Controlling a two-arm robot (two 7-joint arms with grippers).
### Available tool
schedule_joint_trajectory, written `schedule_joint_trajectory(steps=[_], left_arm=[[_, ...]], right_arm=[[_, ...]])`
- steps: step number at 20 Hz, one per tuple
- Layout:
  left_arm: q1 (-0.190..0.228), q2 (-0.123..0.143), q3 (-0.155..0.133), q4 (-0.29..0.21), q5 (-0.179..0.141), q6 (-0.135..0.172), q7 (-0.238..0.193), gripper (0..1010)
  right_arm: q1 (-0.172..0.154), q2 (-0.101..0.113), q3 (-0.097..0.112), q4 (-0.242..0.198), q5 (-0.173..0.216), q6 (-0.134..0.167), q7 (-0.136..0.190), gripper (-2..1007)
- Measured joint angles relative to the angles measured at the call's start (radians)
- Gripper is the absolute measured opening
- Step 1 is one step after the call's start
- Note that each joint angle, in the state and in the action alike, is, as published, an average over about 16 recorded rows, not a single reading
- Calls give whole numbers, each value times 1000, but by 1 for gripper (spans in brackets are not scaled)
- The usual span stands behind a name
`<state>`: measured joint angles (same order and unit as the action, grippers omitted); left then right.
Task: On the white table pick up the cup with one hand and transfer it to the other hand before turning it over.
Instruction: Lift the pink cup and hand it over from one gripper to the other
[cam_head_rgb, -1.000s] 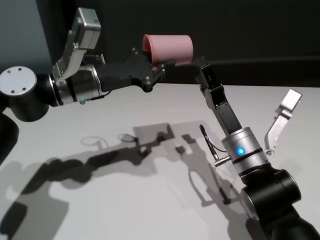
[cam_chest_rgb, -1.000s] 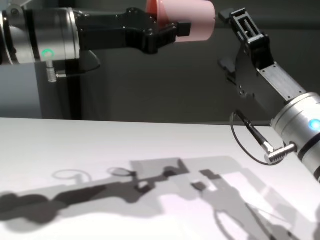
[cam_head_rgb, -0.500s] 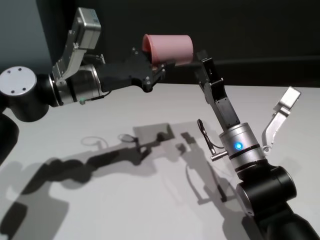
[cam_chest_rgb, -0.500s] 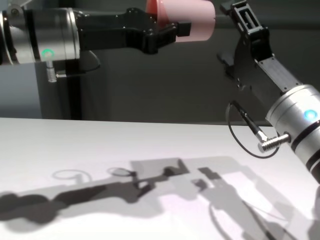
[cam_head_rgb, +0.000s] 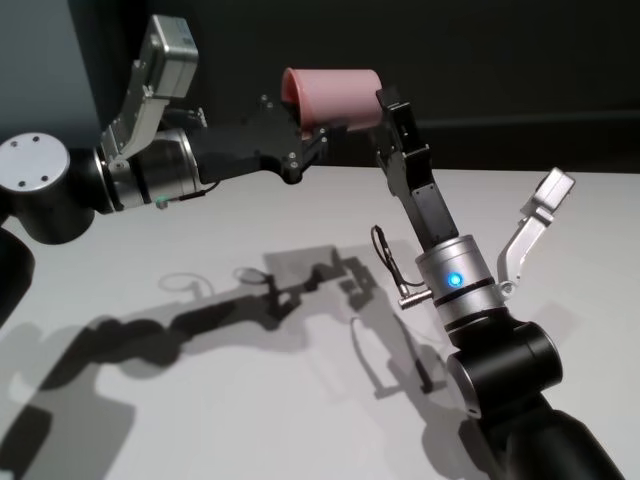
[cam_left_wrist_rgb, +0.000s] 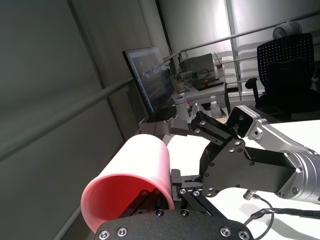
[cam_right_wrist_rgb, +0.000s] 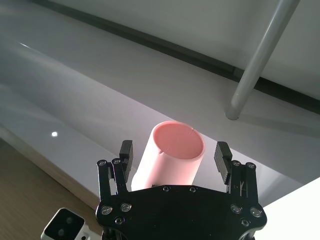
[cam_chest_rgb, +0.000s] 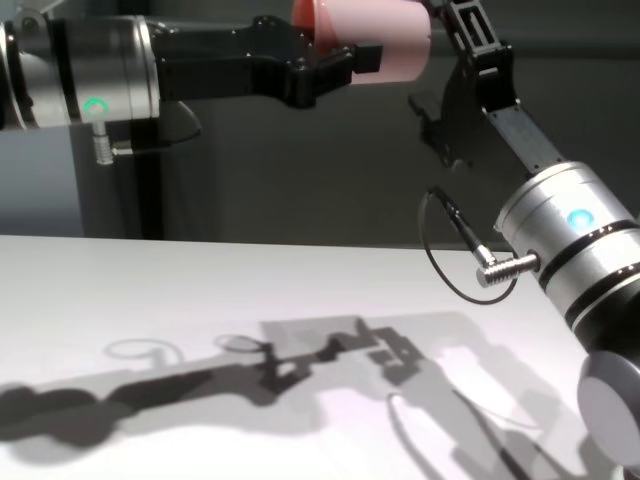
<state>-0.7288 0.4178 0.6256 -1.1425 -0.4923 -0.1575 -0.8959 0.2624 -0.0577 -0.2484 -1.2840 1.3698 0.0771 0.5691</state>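
Note:
The salmon-pink cup lies on its side high above the white table, also in the chest view. My left gripper is shut on its rim end, seen close in the left wrist view with the cup's open mouth toward the camera. My right gripper is open at the cup's base end. In the right wrist view the cup sits between its spread fingers, base toward the camera, with a gap on at least one side.
Both arms reach across the middle of the table and cast shadows on it. A black cable loop hangs off my right wrist. A dark wall stands behind the table's far edge.
My right arm has swung left toward the cup, and its open fingers now flank the base end. The left arm and the cup have stayed still.

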Motion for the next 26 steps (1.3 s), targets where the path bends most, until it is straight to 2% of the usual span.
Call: schedule_joint_trajectory(steps=[16,26], left_arm=[[0,0,0,0,0,0,0,40],[0,0,0,0,0,0,0,40]], right_arm=[[75,-20,-30,126,61,-14,55,1002],[115,-21,-48,172,85,-21,76,1002]])
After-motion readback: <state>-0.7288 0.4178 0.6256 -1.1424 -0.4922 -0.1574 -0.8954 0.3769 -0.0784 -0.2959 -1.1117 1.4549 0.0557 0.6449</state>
